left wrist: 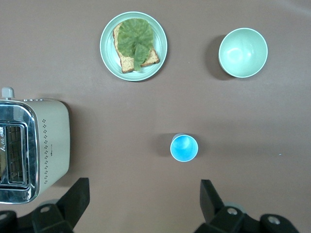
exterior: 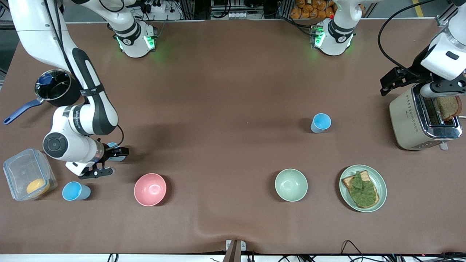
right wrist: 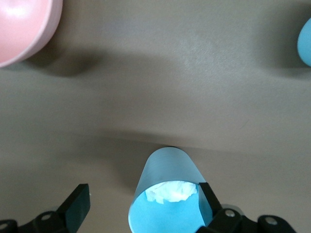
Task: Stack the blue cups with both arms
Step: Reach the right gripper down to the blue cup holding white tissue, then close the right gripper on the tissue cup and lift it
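My right tool (exterior: pixel 110 160) is spread open, low around a small tapered light-blue plastic cup (right wrist: pixel 167 196) whose inside shows something white and crumpled. My left tool (left wrist: pixel 141 206) is open, above the matte brown worktop (exterior: pixel 225 109) near a cream-and-chrome toaster (exterior: pixel 418 120). A second smooth blue cup (exterior: pixel 320 122) stands upright mid-worktop; a third (exterior: pixel 75 191) rests beside the glossy round pink bowl (exterior: pixel 150 189).

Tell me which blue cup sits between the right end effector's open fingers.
The blue cup with crumpled white paper inside, at the right end effector. The other two stand free: one beside the plastic container, one near the toaster.
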Robot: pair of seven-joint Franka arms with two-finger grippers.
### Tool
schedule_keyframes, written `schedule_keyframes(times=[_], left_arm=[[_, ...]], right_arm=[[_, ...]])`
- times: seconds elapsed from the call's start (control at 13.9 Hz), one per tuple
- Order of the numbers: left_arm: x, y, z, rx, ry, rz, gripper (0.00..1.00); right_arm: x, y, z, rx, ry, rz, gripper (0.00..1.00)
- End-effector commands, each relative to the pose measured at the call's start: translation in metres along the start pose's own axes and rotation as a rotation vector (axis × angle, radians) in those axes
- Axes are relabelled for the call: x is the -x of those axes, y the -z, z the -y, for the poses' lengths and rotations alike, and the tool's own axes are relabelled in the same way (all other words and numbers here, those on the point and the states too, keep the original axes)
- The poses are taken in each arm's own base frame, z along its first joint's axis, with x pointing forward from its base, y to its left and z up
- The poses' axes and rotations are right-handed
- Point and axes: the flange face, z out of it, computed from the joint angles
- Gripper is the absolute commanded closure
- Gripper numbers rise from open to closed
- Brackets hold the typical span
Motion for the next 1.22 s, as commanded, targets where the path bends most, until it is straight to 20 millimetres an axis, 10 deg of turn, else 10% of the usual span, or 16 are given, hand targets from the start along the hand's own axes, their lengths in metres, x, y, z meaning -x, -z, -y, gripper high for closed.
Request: schedule_keyframes(times=[0.0,0.22,0.72,1.15], left_arm=[[0.004,0.007,-0.002,-0.012,0.013,-0.008,0.0],[0.004,0.007,-0.005,-0.012,0.01,-0.008,0.0],[0.005,0.006,-0.001,-0.014,0.017,0.005,0.0],[0.005,0.006,-0.001,-0.014,0.015,0.005,0.0]], right_arm=[[0.005,0.009,0.003,0.008,0.007,0.014,0.01],[0.006,0.024,0.001,-0.001,-0.004,0.024,0.01],[0.009,-0.015,0.001,-0.005,-0.001,0.039,0.12],[0.008,-0.019,0.001,-0.004,0.006,0.04,0.79]])
